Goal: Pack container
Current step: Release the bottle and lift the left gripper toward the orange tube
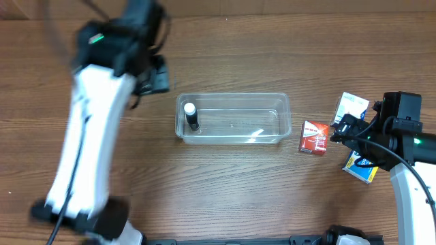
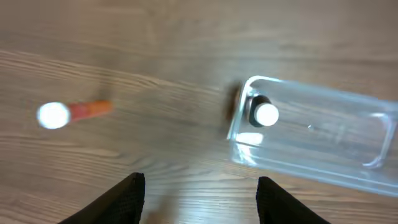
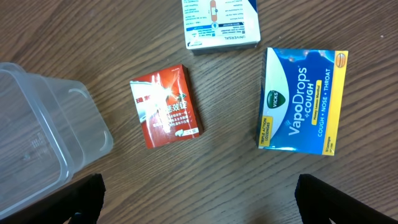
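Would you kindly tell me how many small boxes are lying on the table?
3, all past one end of the container: the red box nearest it, the white box and the blue VapoDrops box farther out. The right arm may hide more.

clear container (image 1: 238, 122) at centre, white-capped bottle (image 1: 191, 116) in its left end, red box (image 1: 314, 137) just right

The left arm (image 1: 88, 146) is a long white link, blurred, with black joint housings at both ends and a small green light (image 1: 97, 39) near the upper one. A thin black cable (image 1: 61, 214) runs along its side. The right arm (image 1: 414, 194) has the same white shell, a boxy black wrist unit (image 1: 402, 110), a second green light (image 1: 416, 141) and looping black cables (image 1: 371, 155). The left fingers (image 2: 124, 200) and right fingers (image 3: 348, 200) are matte black with plain tips.
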Robot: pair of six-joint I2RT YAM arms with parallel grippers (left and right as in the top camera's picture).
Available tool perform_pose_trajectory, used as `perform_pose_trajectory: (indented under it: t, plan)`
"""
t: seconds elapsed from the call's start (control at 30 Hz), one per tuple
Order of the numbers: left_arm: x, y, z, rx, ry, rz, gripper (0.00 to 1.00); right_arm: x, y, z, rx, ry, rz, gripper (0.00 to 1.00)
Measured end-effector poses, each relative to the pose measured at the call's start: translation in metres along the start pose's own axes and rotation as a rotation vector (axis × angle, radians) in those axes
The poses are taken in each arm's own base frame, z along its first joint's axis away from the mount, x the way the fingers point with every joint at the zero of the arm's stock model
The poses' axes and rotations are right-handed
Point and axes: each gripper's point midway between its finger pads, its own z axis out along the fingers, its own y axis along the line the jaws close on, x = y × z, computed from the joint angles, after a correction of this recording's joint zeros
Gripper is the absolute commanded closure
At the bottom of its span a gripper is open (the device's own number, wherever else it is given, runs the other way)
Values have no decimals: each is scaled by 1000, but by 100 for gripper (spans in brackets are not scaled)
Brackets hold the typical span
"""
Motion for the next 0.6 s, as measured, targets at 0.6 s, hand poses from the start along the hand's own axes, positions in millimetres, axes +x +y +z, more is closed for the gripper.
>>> perform_pose_trajectory:
  t: [0.6]
  plan:
    - [44,177,52,-67,3,-419,0,0,1,0,-7,2,0,0]
